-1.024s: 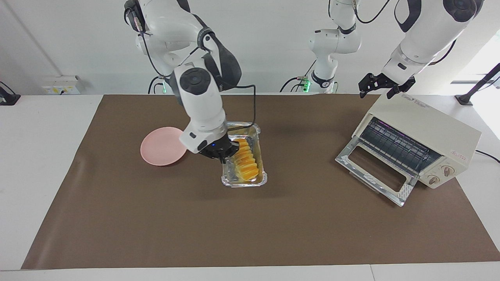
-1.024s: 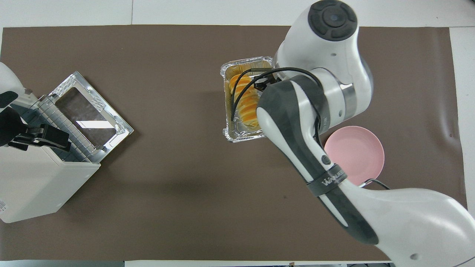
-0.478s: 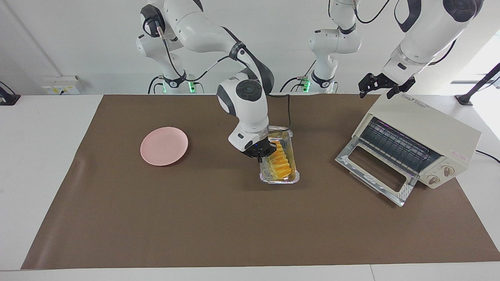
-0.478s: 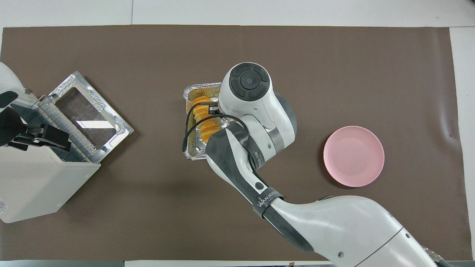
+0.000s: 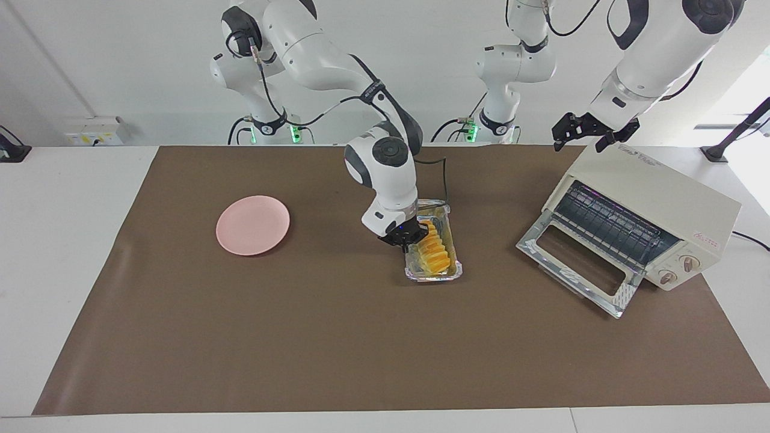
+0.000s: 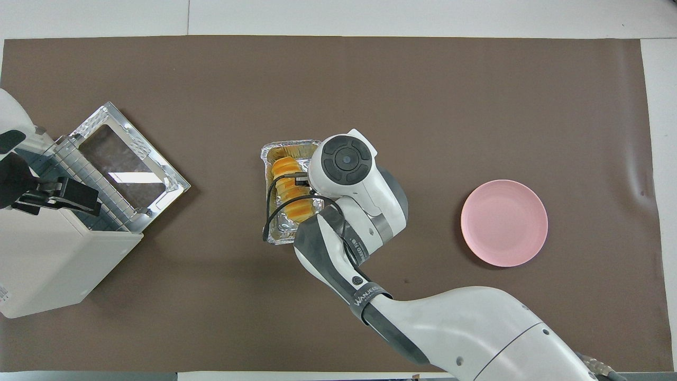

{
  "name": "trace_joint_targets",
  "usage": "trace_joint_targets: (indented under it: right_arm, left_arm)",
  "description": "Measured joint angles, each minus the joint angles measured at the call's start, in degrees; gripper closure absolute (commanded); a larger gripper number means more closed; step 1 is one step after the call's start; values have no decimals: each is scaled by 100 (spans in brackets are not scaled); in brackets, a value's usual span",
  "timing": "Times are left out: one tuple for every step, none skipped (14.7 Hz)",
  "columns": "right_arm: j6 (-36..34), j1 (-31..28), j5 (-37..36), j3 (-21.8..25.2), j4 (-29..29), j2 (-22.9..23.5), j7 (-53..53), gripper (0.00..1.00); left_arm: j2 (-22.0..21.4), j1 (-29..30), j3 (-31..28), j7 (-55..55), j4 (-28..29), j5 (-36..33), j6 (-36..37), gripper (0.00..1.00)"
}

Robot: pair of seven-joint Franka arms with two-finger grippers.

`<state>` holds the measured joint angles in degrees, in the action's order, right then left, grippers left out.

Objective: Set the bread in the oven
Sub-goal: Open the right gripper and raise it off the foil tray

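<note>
Brown-matted worktop (image 5: 240, 337): your right claw (image 5: 408, 239) grips the crinkled silver foil tray (image 5: 452, 272).
Ridged yellow-orange bread (image 5: 434, 249) lies in it, beside the open cream-white toaster oven (image 5: 668, 204); left claw (image 5: 592, 133) hangs spread above that oven.

White wall (image 5: 120, 60); white table (image 5: 60, 240); brown mat (image 5: 301, 337) covering it.
</note>
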<state>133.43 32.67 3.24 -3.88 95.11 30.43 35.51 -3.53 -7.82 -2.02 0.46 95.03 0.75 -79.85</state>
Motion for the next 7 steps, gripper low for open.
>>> trace_joint_targets:
  right_arm:
    - [84,0,0,2,104,-34,0,1]
    - [102,0,0,4,166,-69,1,0]
    - [101,0,2,4,191,-97,35,0]
    - [83,0,2,4,191,-124,164,0]
    - [7,1,2,3,167,-158,346,0]
    - [-171,2,1,2,93,-195,504,0]
    - [-431,2,1,5,-29,-233,605,0]
  left_arm:
    - [0,0,0,0,0,0,0,0]
    - [-1,0,1,0,0,0,0,0]
    - [-6,-1,11,6,-1,0,1,0]
    - [-22,-3,37,11,-2,0,1,0]
    - [-41,-5,68,12,-2,0,1,0]
    - [-58,-7,97,12,-3,0,1,0]
    - [-69,-9,126,14,-2,0,2,0]
